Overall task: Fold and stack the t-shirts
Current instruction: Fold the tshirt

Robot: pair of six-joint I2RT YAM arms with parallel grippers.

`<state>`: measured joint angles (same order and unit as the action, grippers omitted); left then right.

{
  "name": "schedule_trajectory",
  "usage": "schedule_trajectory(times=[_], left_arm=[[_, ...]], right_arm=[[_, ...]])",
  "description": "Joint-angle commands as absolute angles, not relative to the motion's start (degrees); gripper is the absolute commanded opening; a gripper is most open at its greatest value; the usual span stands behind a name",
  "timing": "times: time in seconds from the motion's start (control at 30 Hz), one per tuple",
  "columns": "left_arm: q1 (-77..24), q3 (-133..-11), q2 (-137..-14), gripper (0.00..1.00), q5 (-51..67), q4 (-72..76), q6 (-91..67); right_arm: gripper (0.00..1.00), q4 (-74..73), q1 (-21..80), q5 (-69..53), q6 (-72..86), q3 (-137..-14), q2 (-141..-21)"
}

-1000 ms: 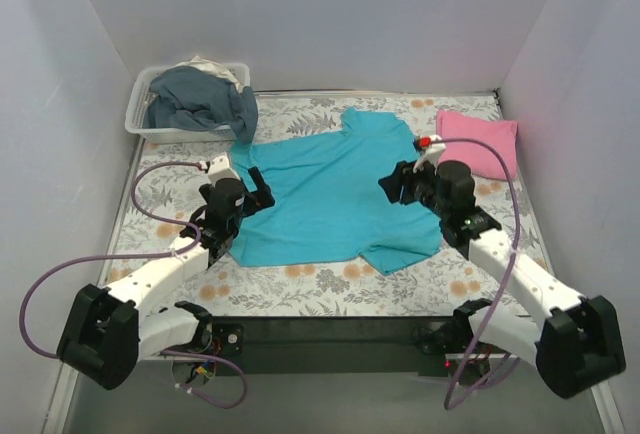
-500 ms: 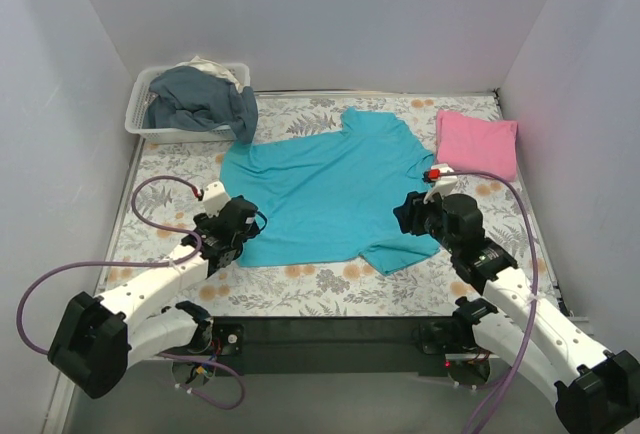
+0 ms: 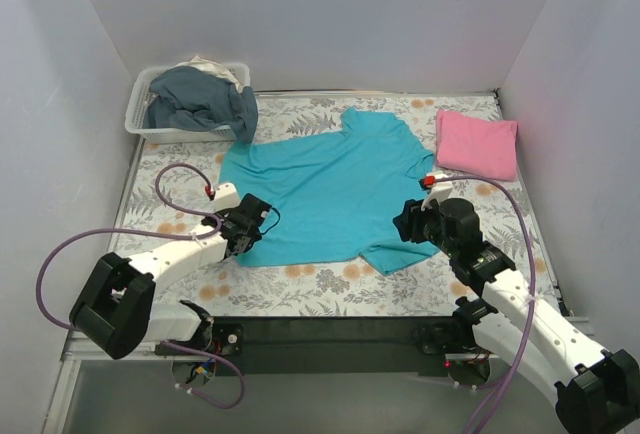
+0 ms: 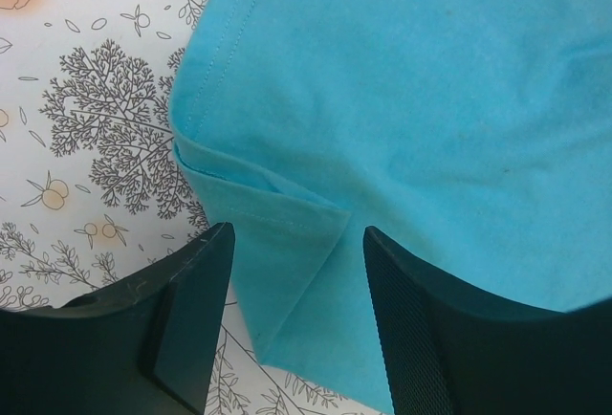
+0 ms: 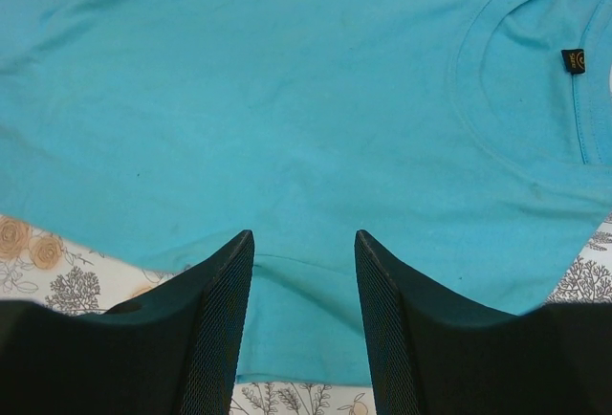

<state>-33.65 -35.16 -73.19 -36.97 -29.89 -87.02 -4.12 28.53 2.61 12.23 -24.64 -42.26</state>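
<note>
The turquoise t-shirt (image 3: pixel 330 189) lies spread flat in the middle of the table, collar toward the right. The pink t-shirt (image 3: pixel 477 144) sits folded at the far right. My left gripper (image 3: pixel 256 222) is low at the turquoise shirt's near-left corner. In the left wrist view that gripper (image 4: pixel 296 235) is open, and the doubled-over corner (image 4: pixel 277 243) lies between its fingers, unpinched. My right gripper (image 3: pixel 407 222) is at the shirt's near-right sleeve. Seen from its own wrist, the right gripper (image 5: pixel 304 238) is open and straddles the sleeve hem (image 5: pixel 306 338); the collar (image 5: pixel 497 71) lies beyond.
A clear plastic bin (image 3: pixel 135 116) with grey-blue clothes (image 3: pixel 200 99) spilling over its side stands at the far left corner. White walls close in the table on three sides. Purple cables loop beside both arms.
Both arms pulled back toward the near edge and dropped lower. The left gripper went to the shirt's near-left corner and its jaws narrowed. The right gripper moved to the near sleeve.
</note>
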Motion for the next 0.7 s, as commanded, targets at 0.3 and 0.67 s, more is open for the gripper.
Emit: schedule_trajectory(times=[0.3, 0.67], left_arm=[[-34.0, -39.4, -77.9, 0.41, -38.7, -30.1, -86.1], [-33.9, -40.5, -81.7, 0.35, -37.8, -31.4, -85.2]], right_arm=[[0.42, -2.3, 28.7, 2.0, 11.9, -24.3, -39.6], [0.42, -2.3, 28.7, 2.0, 12.0, -24.2, -38.8]])
